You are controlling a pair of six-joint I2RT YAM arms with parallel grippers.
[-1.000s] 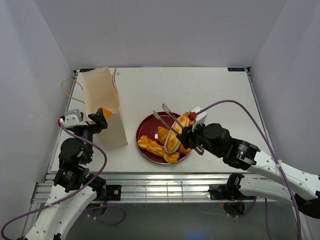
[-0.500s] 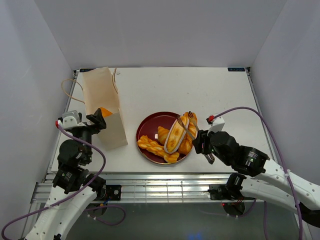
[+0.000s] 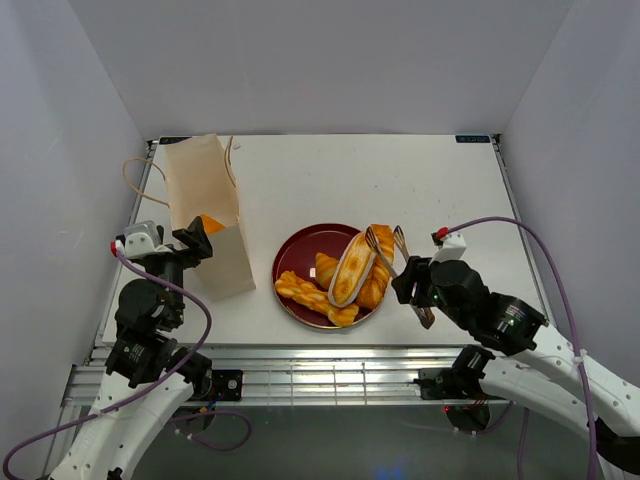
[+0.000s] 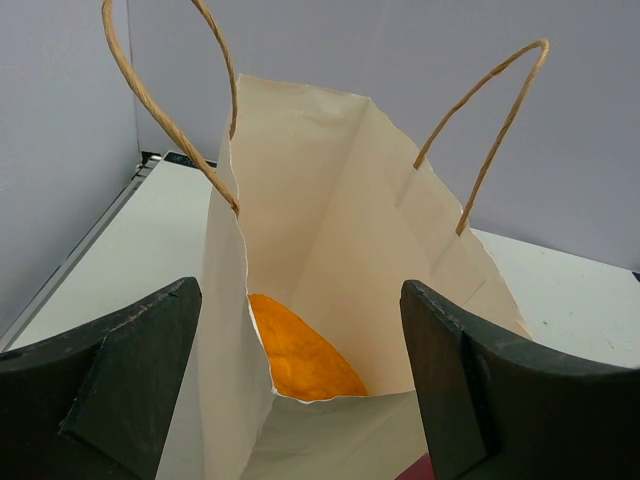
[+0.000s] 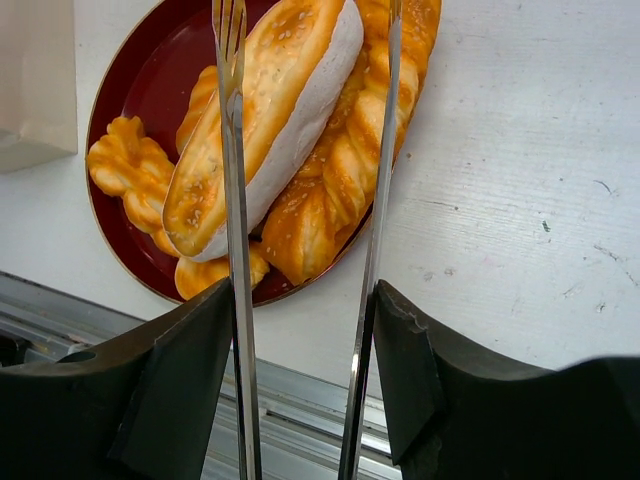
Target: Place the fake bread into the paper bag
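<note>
Your left claw [image 4: 300,300]: wide apart at tall beige paper bag [image 4: 310,190].
Your right claw [image 5: 303,295]: clamps thin silver metal tongs [image 5: 232,150] by glossy golden toy breads [image 5: 270,110].

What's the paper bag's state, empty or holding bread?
Not empty: the paper bag stands upright, mouth open, with an orange bread piece visible inside.
</note>
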